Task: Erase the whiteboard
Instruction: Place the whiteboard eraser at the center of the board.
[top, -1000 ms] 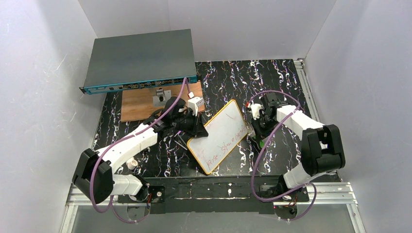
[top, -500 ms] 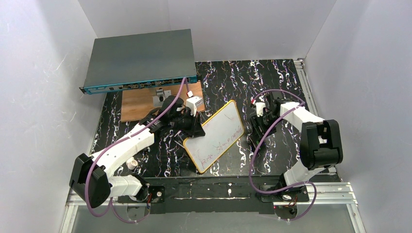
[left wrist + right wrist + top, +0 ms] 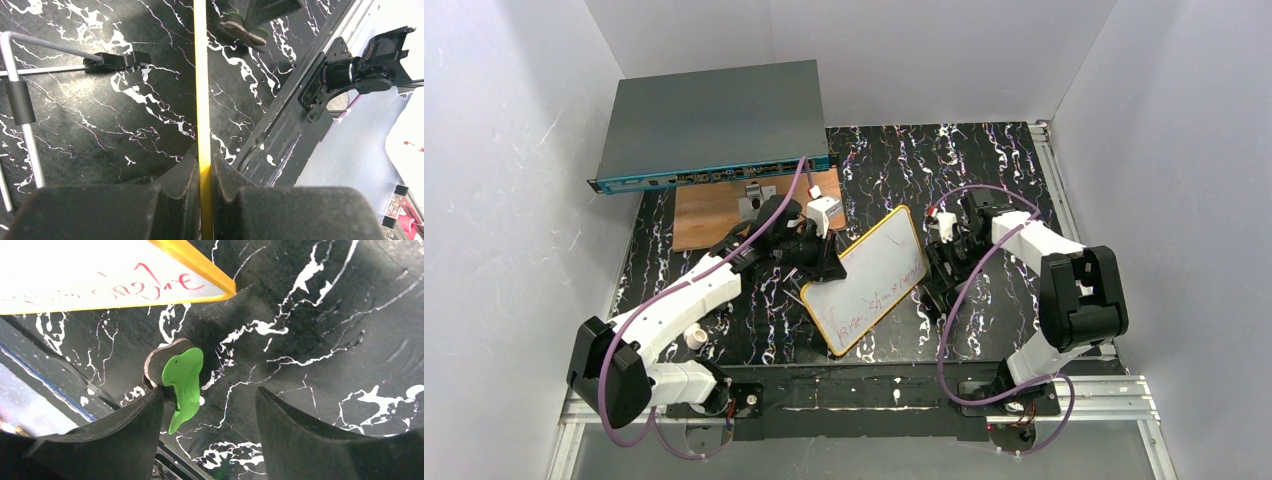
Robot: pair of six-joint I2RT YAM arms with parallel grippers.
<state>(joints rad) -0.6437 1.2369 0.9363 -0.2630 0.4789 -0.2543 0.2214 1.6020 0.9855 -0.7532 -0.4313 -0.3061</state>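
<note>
1. Yellow-edged whiteboard (image 3: 869, 280), its red writing (image 3: 150, 287) unerased, sits between the arms, rim clamped by the left gripper (image 3: 202, 167).
2. Jaws wide, the right gripper (image 3: 209, 402) hovers over the green eraser (image 3: 182, 375) just right of the whiteboard. Pickup is the step in hand, and it calls for centring, lowering and closing.

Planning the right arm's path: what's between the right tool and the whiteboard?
A green eraser on the table, just ahead of the open right tool, short of the whiteboard corner; right wrist view shows it.
</note>
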